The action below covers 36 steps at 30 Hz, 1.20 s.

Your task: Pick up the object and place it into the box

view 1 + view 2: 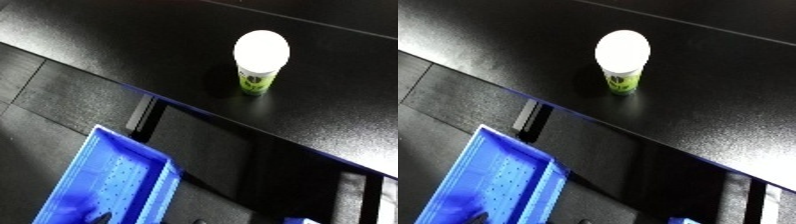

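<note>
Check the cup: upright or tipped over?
Upright. The cup stands on the black table, white lid facing up, green side below it. It is outside the blue bin.

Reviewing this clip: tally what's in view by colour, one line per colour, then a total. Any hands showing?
White-lidded green cup, upright on the black table: 1
Blue bin, at the lower left below the table edge: 1
Black table: 1
Robot hands in view: 2, only the dark fingertips at the bottom edge
Total: 3 things, plus the hands
</note>
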### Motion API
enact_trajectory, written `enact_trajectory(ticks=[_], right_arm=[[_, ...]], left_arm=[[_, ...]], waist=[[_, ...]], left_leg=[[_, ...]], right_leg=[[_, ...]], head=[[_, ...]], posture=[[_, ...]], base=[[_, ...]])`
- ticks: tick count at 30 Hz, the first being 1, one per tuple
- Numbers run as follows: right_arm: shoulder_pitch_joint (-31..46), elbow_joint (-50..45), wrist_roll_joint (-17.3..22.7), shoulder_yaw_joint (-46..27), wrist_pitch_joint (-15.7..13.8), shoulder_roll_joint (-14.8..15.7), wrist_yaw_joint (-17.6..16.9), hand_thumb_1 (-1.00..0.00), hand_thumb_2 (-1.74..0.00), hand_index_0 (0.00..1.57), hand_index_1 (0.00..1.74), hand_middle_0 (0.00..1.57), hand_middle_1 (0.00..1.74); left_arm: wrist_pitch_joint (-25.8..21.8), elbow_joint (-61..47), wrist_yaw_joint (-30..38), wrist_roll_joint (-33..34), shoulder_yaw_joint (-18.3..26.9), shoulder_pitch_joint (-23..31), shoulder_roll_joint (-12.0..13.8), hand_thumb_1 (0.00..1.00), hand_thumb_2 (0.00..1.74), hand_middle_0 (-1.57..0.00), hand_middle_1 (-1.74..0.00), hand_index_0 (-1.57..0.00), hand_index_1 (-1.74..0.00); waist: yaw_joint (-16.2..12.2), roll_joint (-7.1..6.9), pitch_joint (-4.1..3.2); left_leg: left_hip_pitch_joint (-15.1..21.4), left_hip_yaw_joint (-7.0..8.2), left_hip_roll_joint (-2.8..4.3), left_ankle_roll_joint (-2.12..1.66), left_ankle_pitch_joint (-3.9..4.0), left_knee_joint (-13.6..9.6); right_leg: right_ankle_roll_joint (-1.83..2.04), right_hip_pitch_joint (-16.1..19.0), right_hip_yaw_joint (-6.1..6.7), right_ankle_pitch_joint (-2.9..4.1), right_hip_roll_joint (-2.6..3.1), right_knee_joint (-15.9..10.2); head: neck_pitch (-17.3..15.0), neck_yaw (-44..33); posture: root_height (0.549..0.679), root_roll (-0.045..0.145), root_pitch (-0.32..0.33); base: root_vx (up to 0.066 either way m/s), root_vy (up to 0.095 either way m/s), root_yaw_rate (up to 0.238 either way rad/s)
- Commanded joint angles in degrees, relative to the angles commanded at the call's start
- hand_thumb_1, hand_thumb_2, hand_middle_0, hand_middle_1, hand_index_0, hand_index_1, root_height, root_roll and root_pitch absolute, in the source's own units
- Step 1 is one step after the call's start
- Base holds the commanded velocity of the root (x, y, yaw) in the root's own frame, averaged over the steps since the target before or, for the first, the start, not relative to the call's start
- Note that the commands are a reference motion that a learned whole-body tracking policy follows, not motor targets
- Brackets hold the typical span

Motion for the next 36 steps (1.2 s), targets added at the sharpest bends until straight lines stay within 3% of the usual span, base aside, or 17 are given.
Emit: enact_trajectory(ticks=[4, 8, 15, 20, 23, 27, 32, 36], right_arm=[[0.2, 0.8, 0.2, -0.5, -0.2, -0.3, 0.4, 0.00, 0.00, 0.00, 0.00, 0.00, 0.00], [1.1, -0.1, 1.0, -1.3, -0.1, -0.9, 0.1, 0.00, 0.00, 0.00, 0.00, 0.00, 0.00], [1.8, 0.1, 2.3, -2.6, 0.2, -2.6, 1.0, 0.00, 0.00, 0.00, 0.00, 0.00, 0.00], [2.3, 0.1, 4.3, -2.4, 0.2, -3.7, 1.4, 0.00, 0.00, 0.00, 0.00, 0.00, 0.00], [2.6, 0.2, 5.8, -2.3, 0.1, -3.7, 1.5, 0.00, 0.00, 0.00, 0.00, 0.00, 0.00], [3.1, 0.9, 7.4, -2.4, -0.6, -2.8, 1.8, 0.00, 0.00, 0.00, 0.00, 0.00, 0.00], [3.7, 1.9, 8.2, -2.6, -1.6, -1.3, 2.3, 0.00, 0.00, 0.00, 0.00, 0.00, 0.00], [4.3, 2.7, 8.2, -2.9, -2.7, -0.1, 2.9, 0.00, 0.00, 0.00, 0.00, 0.00, 0.00]], left_arm=[[-0.5, -4.1, -6.6, -3.0, 0.4, -0.3, -0.1, 0.00, 0.00, 0.00, 0.00, 0.00, 0.00], [3.0, -13.1, -15.7, -5.9, -0.5, -0.3, 1.4, 0.00, 0.00, 0.00, 0.00, 0.00, 0.00], [17.3, -33.2, -33.6, -12.3, -5.4, -1.0, 9.2, 0.00, 0.00, 0.00, 0.00, 0.00, 0.00], [25.7, -48.8, -39.7, -20.6, -7.7, -2.6, 14.0, 0.00, 0.00, 0.00, 0.00, 0.00, 0.00], [28.1, -58.0, -40.4, -27.5, -8.0, -3.8, 15.5, 0.00, 0.00, 0.00, 0.00, 0.00, 0.00], [27.8, -66.4, -37.7, -37.1, -7.0, -5.8, 14.7, 0.00, 0.00, 0.00, 0.00, 0.00, 0.00], [22.8, -71.7, -30.9, -47.8, -3.1, -7.6, 10.6, 0.00, 0.00, 0.00, 0.00, 0.00, 0.00], [16.5, -73.2, -23.5, -49.0, 1.5, -8.8, 7.2, 0.00, 0.00, 0.00, 0.00, 0.00, 0.00]], waist=[[0.1, 0.09, 0.08], [0.2, 0.42, 0.38], [0.6, 1.21, 0.69], [1.0, 1.55, 0.60], [1.6, 1.55, 0.51], [2.2, 1.05, 0.22], [2.8, 0.10, -0.13], [3.0, -0.61, -0.25]], left_leg=[[0.1, 0.00, 0.01, -0.06, -0.20, 0.0], [0.0, -0.16, -0.15, 0.10, -0.48, 0.0], [0.8, -0.45, -0.38, 0.32, -0.95, -0.5], [1.2, -0.77, -0.93, 0.15, -1.08, -0.9], [1.2, -1.05, -1.41, 0.08, -1.20, -1.0], [1.2, -1.40, -1.93, 0.08, -1.45, -1.0], [1.2, -1.73, -2.32, -0.05, -1.55, -1.2], [1.2, -1.89, -2.44, -0.22, -1.33, -1.8]], right_leg=[[-0.02, 0.3, 0.00, -0.14, -0.02, -0.5], [0.20, 0.4, -0.11, 0.03, -0.08, -0.7], [0.99, 1.2, -0.68, 0.47, -0.72, -1.1], [1.29, 1.8, -1.17, 0.62, -1.15, -1.6], [1.42, 2.0, -1.56, 0.77, -1.42, -1.7], [1.44, 2.0, -1.88, 0.86, -1.53, -1.6], [1.27, 1.7, -1.94, 0.82, -1.39, -1.5], [1.04, 1.5, -1.82, 0.86, -1.08, -1.7]], head=[[-0.5, 0.2], [-2.4, 0.5], [-2.7, 1.7], [-2.0, 5.0], [-1.4, 7.5], [0.4, 11.0], [3.2, 14.4], [5.6, 16.7]], posture=[[0.629, 0.041, -0.116], [0.629, 0.040, -0.113], [0.631, 0.038, -0.117], [0.632, 0.039, -0.116], [0.633, 0.038, -0.116], [0.633, 0.037, -0.114], [0.633, 0.035, -0.110], [0.633, 0.034, -0.106]], base=[[0.009, 0.020, -0.030], [-0.025, 0.020, -0.005], [-0.001, 0.019, 0.024], [0.003, 0.006, 0.058], [0.003, -0.019, 0.109], [0.014, -0.041, 0.099], [0.024, -0.042, 0.040], [0.018, -0.036, -0.023]])
